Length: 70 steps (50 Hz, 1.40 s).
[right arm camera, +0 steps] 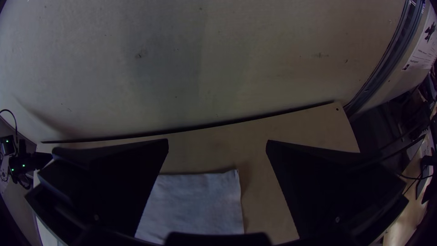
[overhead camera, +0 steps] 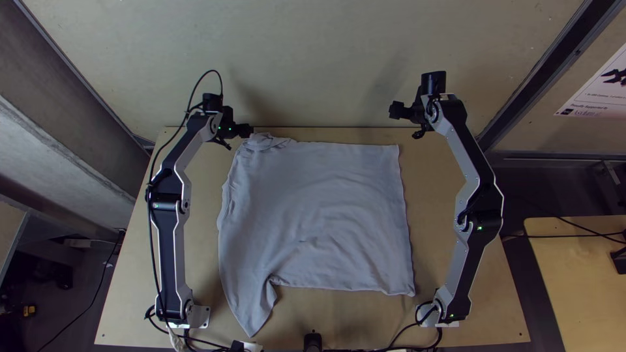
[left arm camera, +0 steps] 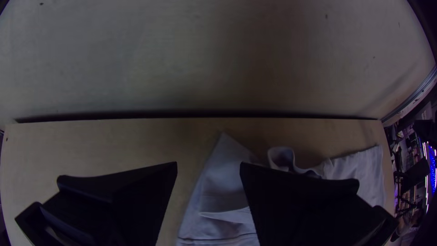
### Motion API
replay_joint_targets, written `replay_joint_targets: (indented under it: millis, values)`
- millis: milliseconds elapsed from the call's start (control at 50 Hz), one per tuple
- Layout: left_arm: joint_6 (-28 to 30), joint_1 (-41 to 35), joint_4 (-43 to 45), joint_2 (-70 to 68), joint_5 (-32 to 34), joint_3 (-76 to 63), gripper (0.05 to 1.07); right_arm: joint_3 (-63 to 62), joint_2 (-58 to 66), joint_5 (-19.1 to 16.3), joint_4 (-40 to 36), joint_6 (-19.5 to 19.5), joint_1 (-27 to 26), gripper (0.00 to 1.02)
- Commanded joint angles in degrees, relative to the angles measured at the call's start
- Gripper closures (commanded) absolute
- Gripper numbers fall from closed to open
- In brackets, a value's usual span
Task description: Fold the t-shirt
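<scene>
The grey t-shirt (overhead camera: 319, 215) lies mostly spread on the table, with a sleeve stretched toward the near edge at the lower left and a bunched part at its far left corner. My left gripper (overhead camera: 248, 130) is beside that bunched corner. In the left wrist view, my left gripper (left arm camera: 208, 168) stands open, a fold of the t-shirt (left arm camera: 223, 182) between and below its fingers. My right gripper (overhead camera: 394, 111) hangs beyond the far right corner. In the right wrist view, my right gripper (right arm camera: 217, 142) is open, with the t-shirt's corner (right arm camera: 200, 205) seen between its fingers.
The wooden table (overhead camera: 365, 319) ends at a pale wall (overhead camera: 306, 65) just beyond the t-shirt's far edge. Bare wood borders the cloth on its left and right. Cables (overhead camera: 208, 342) run along the near edge. Another table (overhead camera: 580, 280) stands at the right.
</scene>
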Motion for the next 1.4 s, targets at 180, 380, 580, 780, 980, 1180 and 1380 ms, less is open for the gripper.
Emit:
replay_joint_targets:
  millis: [180, 380, 580, 780, 980, 1180, 1380]
  values:
    - [0.23, -1.52, -0.55, 2.91, -0.86, 1.65, 0.42, -0.11, 1.09, -0.47, -0.48, 1.23, -0.06, 0.04]
    - [0.32, -2.05, -0.29, 4.14, -1.82, 1.74, 0.42, -0.2, 1.09, -0.47, -0.48, 1.32, -0.06, 0.04]
    - [0.41, -2.66, -0.29, 5.37, -2.17, 1.83, 0.43, -0.38, 1.71, -0.47, -0.57, 1.58, 0.12, 0.04]
    - [0.41, -3.28, -0.11, 5.72, -2.09, 1.83, 0.8, 0.85, 3.9, -0.47, -0.57, 2.99, -0.32, 0.04]
    - [0.14, -4.07, 0.06, 4.67, -2.09, 1.83, 1.05, 6.83, 10.15, -1.17, -5.66, 4.57, -0.76, 0.04]
    - [-0.82, -4.25, 0.24, 3.35, -2.17, 1.92, 1.05, 10.43, 14.98, -1.26, -8.04, 6.24, -1.02, 0.04]
    - [-0.82, -4.25, 0.5, 2.47, -2.17, 2.01, 1.05, 10.87, 18.41, -1.17, -8.13, 7.65, -1.9, 0.09]
